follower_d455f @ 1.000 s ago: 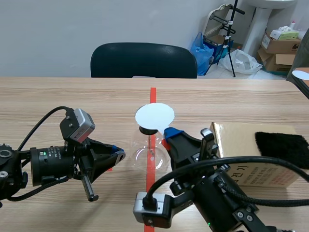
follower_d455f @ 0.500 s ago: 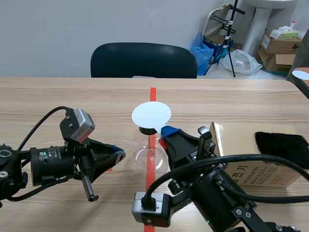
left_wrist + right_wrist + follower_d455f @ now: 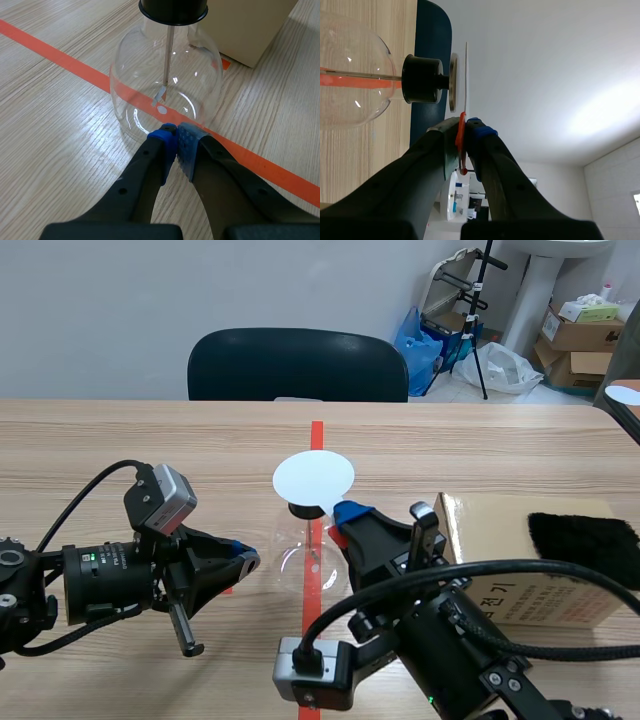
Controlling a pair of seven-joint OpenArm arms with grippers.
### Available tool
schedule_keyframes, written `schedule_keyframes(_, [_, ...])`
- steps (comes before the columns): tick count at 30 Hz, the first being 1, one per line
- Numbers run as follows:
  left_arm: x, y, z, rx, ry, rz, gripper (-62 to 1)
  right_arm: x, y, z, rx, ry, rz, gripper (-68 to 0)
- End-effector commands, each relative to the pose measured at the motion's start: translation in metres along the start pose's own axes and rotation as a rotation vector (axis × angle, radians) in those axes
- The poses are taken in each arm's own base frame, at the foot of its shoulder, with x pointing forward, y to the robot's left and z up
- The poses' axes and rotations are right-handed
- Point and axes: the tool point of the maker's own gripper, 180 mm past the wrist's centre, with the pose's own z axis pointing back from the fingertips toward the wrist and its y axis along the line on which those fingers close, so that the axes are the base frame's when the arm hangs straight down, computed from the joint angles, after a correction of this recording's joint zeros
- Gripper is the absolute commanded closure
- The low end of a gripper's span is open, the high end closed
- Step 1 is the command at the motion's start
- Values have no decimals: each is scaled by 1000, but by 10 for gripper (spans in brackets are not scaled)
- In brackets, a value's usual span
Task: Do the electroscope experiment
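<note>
The right gripper (image 3: 462, 127) is clamped on the orange tab of the white disc (image 3: 467, 75), holding it close over the black stopper (image 3: 421, 79) of the glass flask (image 3: 350, 75). The left gripper (image 3: 176, 137) is closed on nothing, its tips just beside the flask's base on the worktop (image 3: 60, 125).

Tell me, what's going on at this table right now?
An electroscope demonstration is under way. The right gripper is shut on the orange-red handle of a white disc and holds the disc just above the black stopper end of the glass electroscope flask. The left gripper is shut on nothing, its tips close by the flask's base. A cardboard box with a black cloth on it sits beside them.
</note>
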Motion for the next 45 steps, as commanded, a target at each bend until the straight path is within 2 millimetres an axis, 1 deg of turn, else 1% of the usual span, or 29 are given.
schedule_keyframes(1, [12, 1, -2, -2, -38, -4, -32, -7, -9, -4, -34, 6, 22, -10])
schedule_keyframes(13, [12, 1, -2, -2, -38, -4, -32, -10, -10, -4, -34, 19, 24, -11])
schedule_keyframes(19, [12, 1, -2, -2, -39, -4, -32, -20, -13, -7, -47, 60, 32, -10])
schedule_keyframes(24, [12, 1, -2, -2, -39, -4, -32, -32, -14, -6, -49, 127, 31, -11])
schedule_keyframes(29, [12, 1, -2, -2, -39, -4, -32, -53, -14, -2, -51, 243, 28, -10])
schedule_keyframes(37, [12, 1, -2, -2, -39, -4, -32, -78, -15, 6, -53, 389, 24, -10])
schedule_keyframes(45, [12, 1, -2, -2, -39, -4, -32, -93, -13, 13, -40, 483, 26, -10])
